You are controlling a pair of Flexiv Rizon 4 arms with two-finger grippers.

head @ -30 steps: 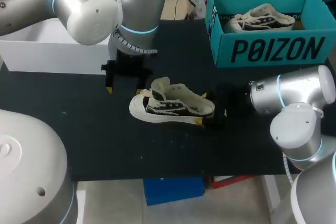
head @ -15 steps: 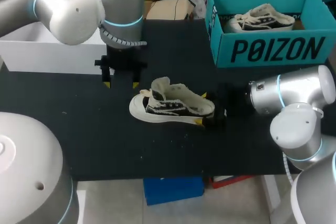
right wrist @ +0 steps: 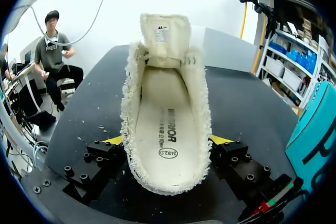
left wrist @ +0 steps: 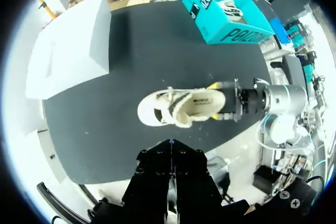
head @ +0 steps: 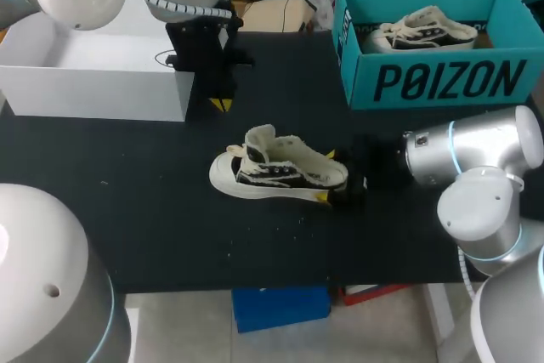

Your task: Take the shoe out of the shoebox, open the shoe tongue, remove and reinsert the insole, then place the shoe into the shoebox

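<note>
Mostly done, judged: shoe (head: pixel 280 172) out on counter (head: pixel 170 210), tongue (right wrist: pixel 164 35) open, insole (right wrist: pixel 165 124) in, clamped by right gripper (right wrist: pixel 167 141); left gripper (left wrist: pixel 172 148) closed, empty; not boxed.

Near edge of the table (head: pixel 170 227) is bare all along, and so is the left stretch in front of the white box (head: pixel 93 82) at the far left. The shoe (head: pixel 276 172) sits mid-table. The right gripper (right wrist: pixel 167 141) is clamped on its heel, so that arm blocks that end, but the toe, both sides and top are reachable. The shoebox (head: pixel 433 82) fills the far right corner, with a second shoe (head: pixel 421 30) inside. The left gripper (head: pixel 219 104) hangs just beside the white box, apart from the shoe.
</note>
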